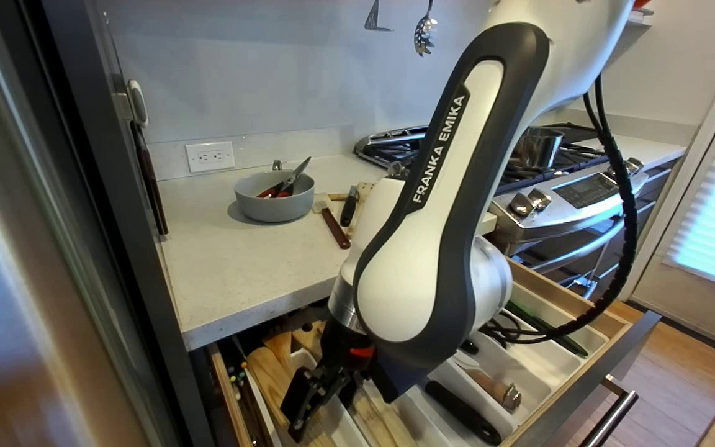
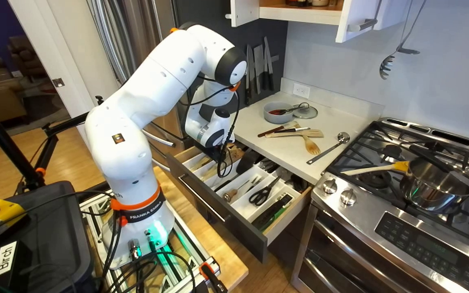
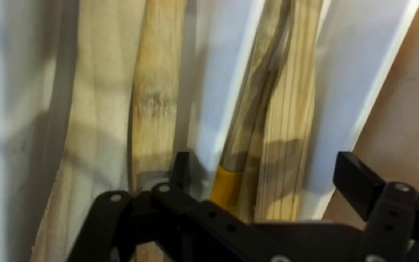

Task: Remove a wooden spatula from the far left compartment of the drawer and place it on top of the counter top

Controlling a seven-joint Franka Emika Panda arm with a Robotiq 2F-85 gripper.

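The drawer (image 2: 234, 227) is pulled open below the off-white counter top (image 1: 233, 267). My gripper (image 1: 326, 403) is low over the left part of the drawer and points down. In the wrist view my gripper (image 3: 264, 162) is open, with nothing held. Its fingers straddle the far left compartment (image 3: 344, 109). Between them lie a pale striped wooden utensil (image 3: 287, 145), which looks like the wooden spatula's handle, and a darker utensil with a yellow band (image 3: 227, 185). Its blade is out of the wrist view. In an exterior view the arm hides the fingertips.
The neighbouring compartment holds more pale wooden utensils (image 3: 100, 109). White dividers (image 3: 231, 94) stand between. Scissors (image 2: 261, 195) and a black-handled tool (image 1: 463, 410) lie in other sections. On the counter stand a grey pot (image 1: 275, 198) and several utensils (image 2: 291, 132). A dark panel edges the counter's left.
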